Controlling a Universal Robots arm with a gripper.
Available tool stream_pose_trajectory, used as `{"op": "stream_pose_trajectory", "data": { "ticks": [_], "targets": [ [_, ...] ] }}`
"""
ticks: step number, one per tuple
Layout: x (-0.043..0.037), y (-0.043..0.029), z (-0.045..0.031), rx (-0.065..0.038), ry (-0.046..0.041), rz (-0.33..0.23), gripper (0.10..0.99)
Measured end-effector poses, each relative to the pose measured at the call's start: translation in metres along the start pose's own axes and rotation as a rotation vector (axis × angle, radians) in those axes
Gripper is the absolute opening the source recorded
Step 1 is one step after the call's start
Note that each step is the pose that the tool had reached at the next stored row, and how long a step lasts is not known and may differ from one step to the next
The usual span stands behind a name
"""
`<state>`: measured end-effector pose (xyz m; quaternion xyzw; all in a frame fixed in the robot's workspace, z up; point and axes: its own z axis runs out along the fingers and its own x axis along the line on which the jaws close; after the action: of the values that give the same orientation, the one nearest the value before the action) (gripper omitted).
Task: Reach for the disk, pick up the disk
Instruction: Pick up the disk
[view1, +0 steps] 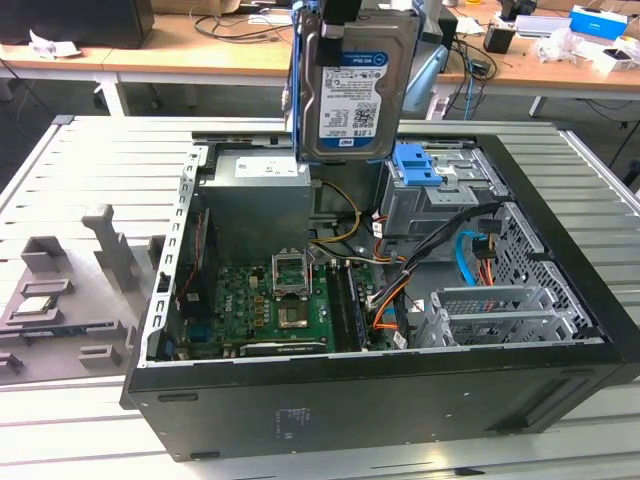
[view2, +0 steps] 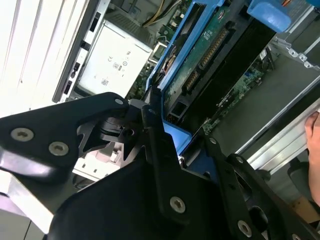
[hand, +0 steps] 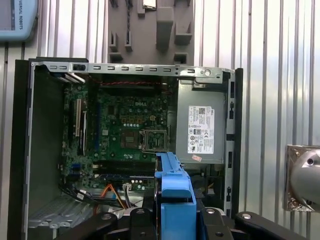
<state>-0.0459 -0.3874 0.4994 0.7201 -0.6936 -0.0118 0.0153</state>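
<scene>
- While the gripper (view1: 338, 22) clamps its top edge, the disk (view1: 352, 85) hangs upright above the far side of the open computer case (view1: 560, 330).
- Its blue side frame (hand: 175, 200) sits between the black fingers (view2: 160, 165).

In the exterior view the gripper (view1: 340, 12) is almost wholly cut off by the picture's top edge, and the little that shows covers part of the upper end of the disk (view1: 350, 90). A grey fixture (view1: 60, 290) runs off the exterior view's left. In the second wrist view black gripper links hide the disk's near end, and a hand (view2: 314, 145) is cropped at the edge.
</scene>
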Motion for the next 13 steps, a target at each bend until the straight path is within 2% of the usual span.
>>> {"op": "stream_pose_trajectory", "data": {
  "ticks": [6,13],
  "targets": [
    [0.0075,0.0003,0.0000,0.000,0.0000,0.000,0.369],
    [0.0199,0.0008,0.0001,0.000,0.0000,0.000,0.369]
  ]
}}
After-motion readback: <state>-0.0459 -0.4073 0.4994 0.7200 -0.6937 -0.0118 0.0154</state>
